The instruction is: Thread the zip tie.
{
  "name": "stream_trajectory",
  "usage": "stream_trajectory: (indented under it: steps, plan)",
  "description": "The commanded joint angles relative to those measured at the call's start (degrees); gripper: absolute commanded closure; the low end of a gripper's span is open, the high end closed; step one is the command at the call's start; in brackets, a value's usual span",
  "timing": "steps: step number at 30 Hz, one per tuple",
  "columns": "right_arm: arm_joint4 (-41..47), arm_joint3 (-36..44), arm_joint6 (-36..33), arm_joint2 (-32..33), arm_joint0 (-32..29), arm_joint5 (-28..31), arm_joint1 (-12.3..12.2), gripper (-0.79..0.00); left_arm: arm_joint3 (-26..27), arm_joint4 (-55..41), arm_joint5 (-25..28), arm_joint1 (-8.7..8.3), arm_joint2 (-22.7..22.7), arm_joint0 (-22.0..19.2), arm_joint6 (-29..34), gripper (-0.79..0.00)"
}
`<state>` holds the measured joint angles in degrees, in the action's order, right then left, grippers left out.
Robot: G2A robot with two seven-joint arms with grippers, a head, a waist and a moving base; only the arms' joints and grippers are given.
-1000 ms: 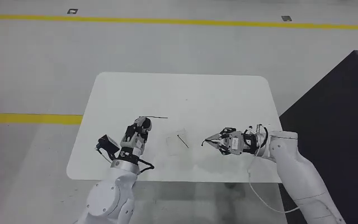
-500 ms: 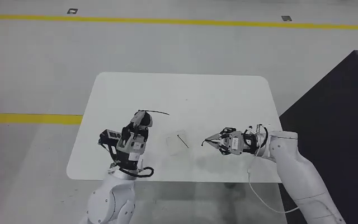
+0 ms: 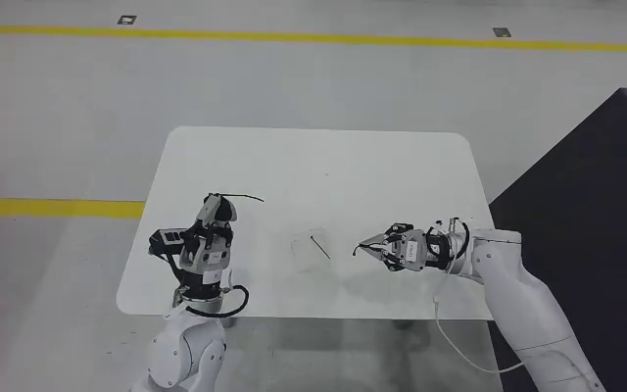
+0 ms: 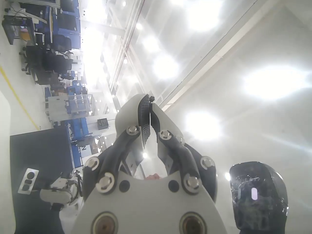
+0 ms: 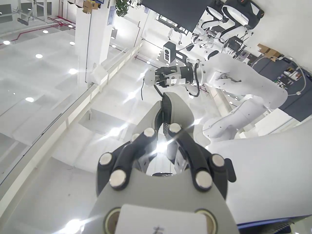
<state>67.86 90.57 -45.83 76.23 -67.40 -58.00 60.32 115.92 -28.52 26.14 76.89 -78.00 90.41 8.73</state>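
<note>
My left gripper is held above the table's front left, shut on one end of a thin black zip tie whose free length points toward the table's middle. In the left wrist view the fingers are pressed together with a small black bit at their tips. From the right wrist view, that gripper and its hanging tie show farther off. My right gripper is at the front right, pointing left. It is shut, with a short black strip sticking out of its tips.
The white table has a short black strip lying on a faint clear patch between the two grippers. A dark panel stands beside the table's right edge. Grey floor with yellow lines surrounds the table.
My left arm has swung left and slightly back, carrying the zip tie away from the table's middle. The right arm has not moved.
</note>
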Motion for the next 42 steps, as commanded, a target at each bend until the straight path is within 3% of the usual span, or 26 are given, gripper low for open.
stream_trajectory:
  steps: [1,3,4,7,9,23,27,30,42]
  plan:
    - [0.00,0.00,0.00,0.00,0.00,0.00,0.00,0.000,-0.13,5.10,16.89,0.07,0.17,-0.03,5.20,0.000]
    - [0.00,0.00,0.00,0.00,0.00,0.00,0.00,0.000,-1.60,3.58,28.92,0.27,1.39,-0.47,7.46,0.000]
    - [0.00,0.00,0.00,0.00,0.00,0.00,0.00,0.000,-2.08,2.92,31.86,0.30,1.32,-1.48,9.07,0.000]
    - [0.00,0.00,0.00,0.00,0.00,0.00,0.00,0.000,-0.14,2.75,31.86,1.04,-3.09,-5.21,14.60,0.000]
    - [0.00,0.00,0.00,0.00,0.00,0.00,0.00,0.000,-1.60,2.59,31.86,1.95,-5.40,-5.97,16.90,0.000]
    - [0.00,0.00,0.00,0.00,0.00,0.00,0.00,0.000,-1.60,2.59,31.86,1.95,-5.40,-5.97,16.90,0.000]
    - [0.00,0.00,0.00,0.00,0.00,0.00,0.00,0.000,5.38,17.04,31.86,2.17,-10.50,-10.22,23.19,0.000]
    - [0.00,0.00,0.00,0.00,0.00,0.00,0.00,0.000,6.75,28.15,31.86,2.56,-12.52,-13.18,25.16,0.000]
    - [0.00,0.00,0.00,0.00,0.00,0.00,0.00,0.000,6.75,28.15,31.86,2.56,-12.52,-13.18,25.16,0.000]
